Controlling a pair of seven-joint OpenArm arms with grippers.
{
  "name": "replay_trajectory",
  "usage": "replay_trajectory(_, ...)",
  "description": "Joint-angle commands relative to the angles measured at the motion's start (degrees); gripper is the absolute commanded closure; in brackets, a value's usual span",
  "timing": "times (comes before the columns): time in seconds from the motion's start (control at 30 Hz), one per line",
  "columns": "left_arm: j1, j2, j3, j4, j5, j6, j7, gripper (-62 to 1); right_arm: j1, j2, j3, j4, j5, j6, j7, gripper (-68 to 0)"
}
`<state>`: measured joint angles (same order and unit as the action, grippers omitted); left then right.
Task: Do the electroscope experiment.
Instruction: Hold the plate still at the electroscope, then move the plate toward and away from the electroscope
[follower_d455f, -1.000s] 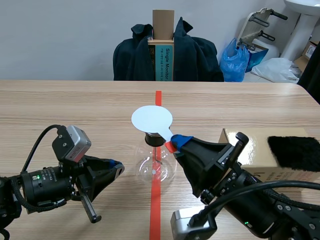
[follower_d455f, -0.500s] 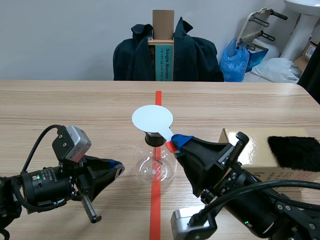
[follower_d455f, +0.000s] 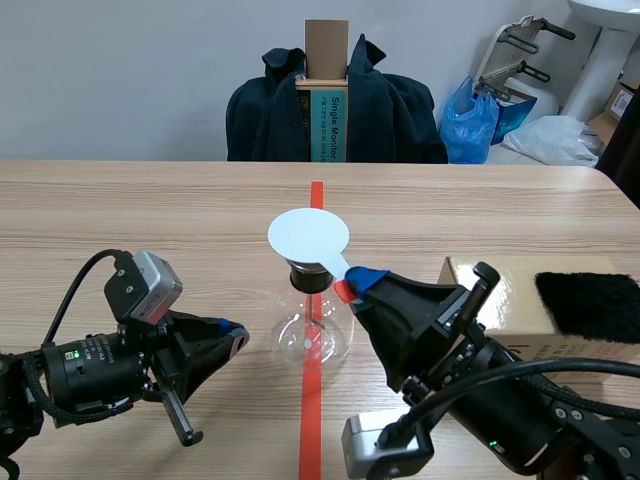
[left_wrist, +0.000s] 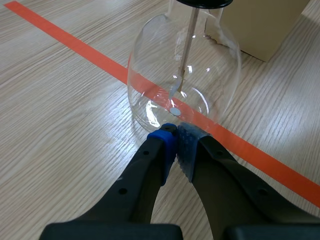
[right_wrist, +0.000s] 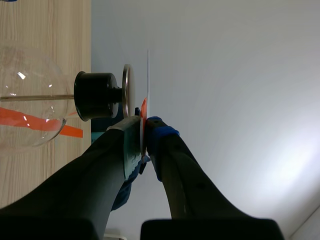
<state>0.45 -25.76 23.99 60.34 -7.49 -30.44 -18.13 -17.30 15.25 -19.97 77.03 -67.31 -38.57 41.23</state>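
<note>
Glass flask, judged fragile and light, stands on counter; right hand pinches the thin, probably flimsy white disc by its red stem just above the stopper; left hand closed on nothing beside the bulb, the likeliest place to steady it.

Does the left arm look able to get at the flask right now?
Probably yes: the left hand, shut, sits right at the flask's base with nothing between. The right hand holds the disc up over the stopper, clear of that side.
</note>
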Motion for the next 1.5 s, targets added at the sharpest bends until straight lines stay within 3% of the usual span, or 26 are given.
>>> replay_trajectory(0.0,-0.48,0.00,-0.11,1.11,-0.57,-0.11,-0.92,-2.7,0.92,0.46,0.39,0.83,0.61,-0.57,-0.59,-0.8)
replay_trajectory(0.5,-0.48,0.00,-0.11,1.11,-0.57,-0.11,-0.92,-2.7,0.92,0.46,0.39,0.83,0.61,-0.57,-4.07,-0.8)
replay_trajectory(1.1,-0.46,0.00,-0.11,1.11,-0.57,-0.11,-0.92,-2.7,0.90,0.46,0.39,0.83,0.61,-0.57,-20.44,-0.8)
replay_trajectory(1.23,-0.46,0.00,-0.11,1.11,-0.57,-0.11,-0.92,-2.7,0.92,0.46,0.39,0.83,0.61,-0.57,-20.02,-0.8)
replay_trajectory(1.47,-0.46,0.00,-0.11,1.11,-0.57,-0.11,-0.92,-2.7,0.94,0.46,0.39,0.83,0.59,-0.57,-11.93,-0.8)
